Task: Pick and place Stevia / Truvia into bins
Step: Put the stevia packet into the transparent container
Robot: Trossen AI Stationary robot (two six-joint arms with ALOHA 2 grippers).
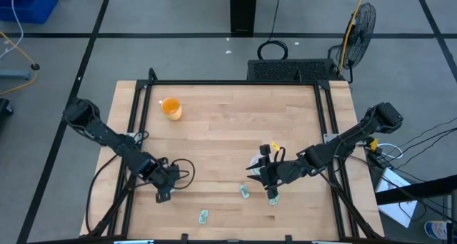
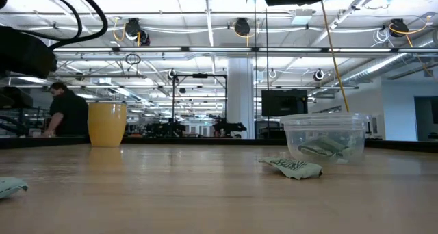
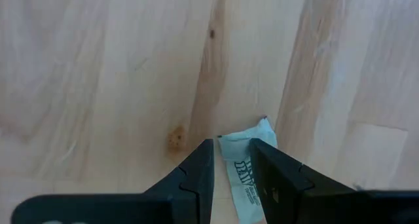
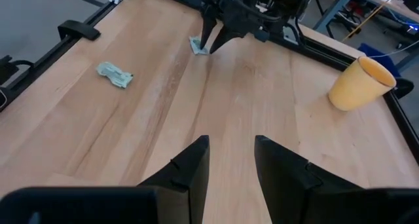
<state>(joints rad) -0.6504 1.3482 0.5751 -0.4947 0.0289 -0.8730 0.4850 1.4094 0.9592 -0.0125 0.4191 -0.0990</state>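
My left gripper (image 1: 163, 195) is down at the table's near left, part open around a green and white sachet (image 3: 243, 175); it also shows in the right wrist view (image 4: 209, 42). My right gripper (image 4: 232, 162) is open and empty above the table's near middle (image 1: 265, 175), beside the clear cup (image 2: 325, 138), which holds sachets. Three more sachets lie flat on the table: one (image 1: 245, 191) and another (image 1: 273, 199) near the cup, and one (image 1: 203, 216) at the near edge. My left gripper has the sachet between its two fingers (image 3: 200, 181), one by each long edge (image 3: 226, 165). The fingers come from above, slanting down. The sachet's end (image 3: 258, 132) sticks out past the fingertips and rests on the table.
An orange cup (image 1: 171, 108) stands at the far left of the table. A black frame (image 1: 235, 83) runs round the table's edges. In the low view, a person (image 2: 65, 111) stands in the room beyond the table.
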